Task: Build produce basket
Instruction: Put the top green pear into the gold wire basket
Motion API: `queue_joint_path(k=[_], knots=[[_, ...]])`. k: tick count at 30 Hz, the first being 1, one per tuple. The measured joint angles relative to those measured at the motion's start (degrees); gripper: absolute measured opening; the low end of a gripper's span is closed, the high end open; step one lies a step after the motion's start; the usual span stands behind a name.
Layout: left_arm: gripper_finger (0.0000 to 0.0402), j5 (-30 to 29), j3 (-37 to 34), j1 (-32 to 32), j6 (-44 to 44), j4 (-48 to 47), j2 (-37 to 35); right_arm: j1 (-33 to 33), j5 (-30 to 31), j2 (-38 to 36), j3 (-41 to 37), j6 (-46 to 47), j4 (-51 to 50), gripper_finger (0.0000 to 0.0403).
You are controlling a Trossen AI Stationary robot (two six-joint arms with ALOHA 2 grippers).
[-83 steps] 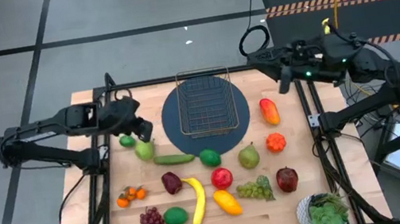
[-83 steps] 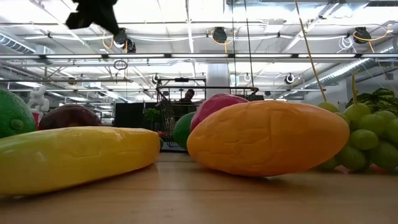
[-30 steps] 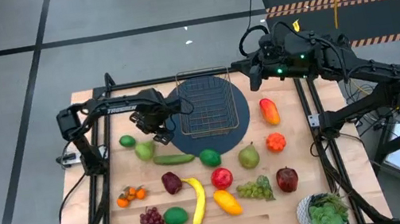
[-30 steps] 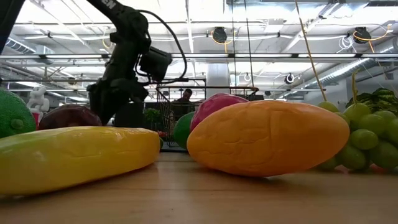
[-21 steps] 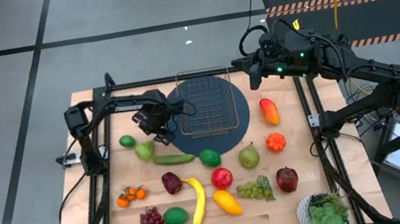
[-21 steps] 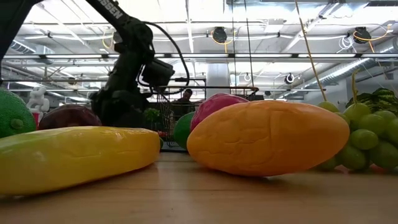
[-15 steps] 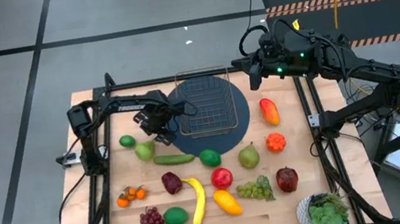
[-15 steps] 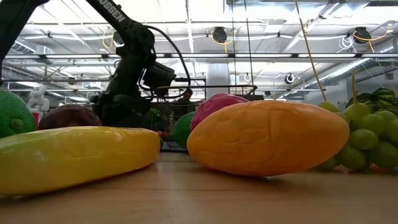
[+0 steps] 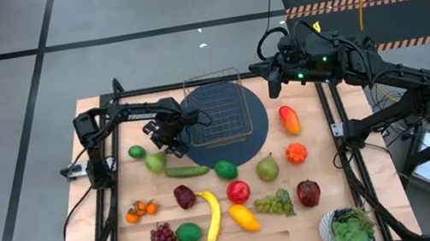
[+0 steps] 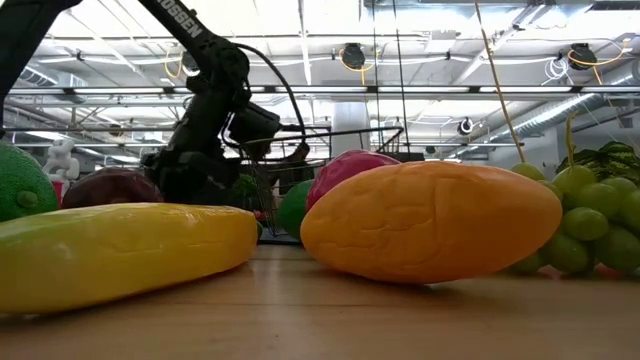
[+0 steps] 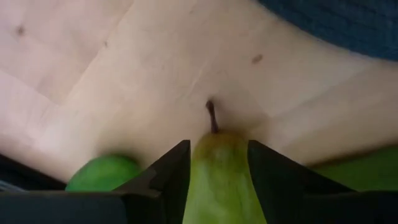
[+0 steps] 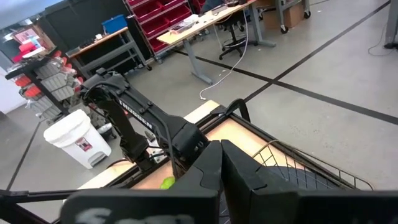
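Note:
The wire basket (image 9: 216, 107) stands tilted on the round dark-blue mat (image 9: 260, 122); in the low view its rim (image 10: 350, 132) slopes up toward the table's right. My left gripper (image 9: 163, 144) is just left of the basket, part open around a green pear (image 9: 155, 161) that lies on the table. The rest of the produce lies spread over the near half of the table, among it the banana (image 9: 211, 216) and a mango (image 9: 244, 217). My right gripper (image 9: 270, 77) hangs shut over the far right corner, touching nothing. My left gripper (image 11: 219, 146) has the green pear's narrow top between its two fingers (image 11: 174, 168), below the stem (image 11: 212, 117). The fingers come from above, slanting down, and lie along the pear's sides. The pear rests on the table.
A lime (image 9: 136, 152) lies just left of the pear at my left gripper and the cucumber (image 9: 187, 172) just nearer. A second pear (image 9: 267, 167), apples (image 9: 238, 191), grapes (image 9: 274, 204) and oranges (image 9: 140, 209) fill the near half. A potted plant (image 9: 349, 229) stands at the near right corner.
My left gripper has come down a long way over the pear beside the mat. The basket has shifted slightly toward the table's left and tipped, its right side rising against the mat.

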Motion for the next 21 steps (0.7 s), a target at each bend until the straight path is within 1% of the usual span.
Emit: queue_joint_path(k=[4, 8, 14, 18, 21], knots=[[0.0159, -0.02, -0.02, 0.04, -0.81, -1.72, -3.10, 0.00, 0.00, -0.02, 0.00, -0.96, 0.00, 0.0000], [0.0159, -0.79, -0.02, 0.04, -1.31, -1.31, -5.70, 0.00, -0.01, -0.01, 0.00, -2.02, -0.01, 0.0000], [0.0159, -0.83, -0.30, 0.81, -1.31, 2.57, -4.38, -0.02, -0.02, -0.02, 0.00, -3.01, -0.01, 0.0000], [0.0159, -0.36, -1.05, 0.94, -2.09, 2.81, -3.51, -0.02, -0.03, -0.02, 0.00, -4.15, -0.07, 0.0000], [0.0158, -0.34, -2.35, 1.01, -2.06, 3.89, -3.36, -0.27, -1.82, -0.24, -0.02, -5.55, -0.10, 0.0000]])
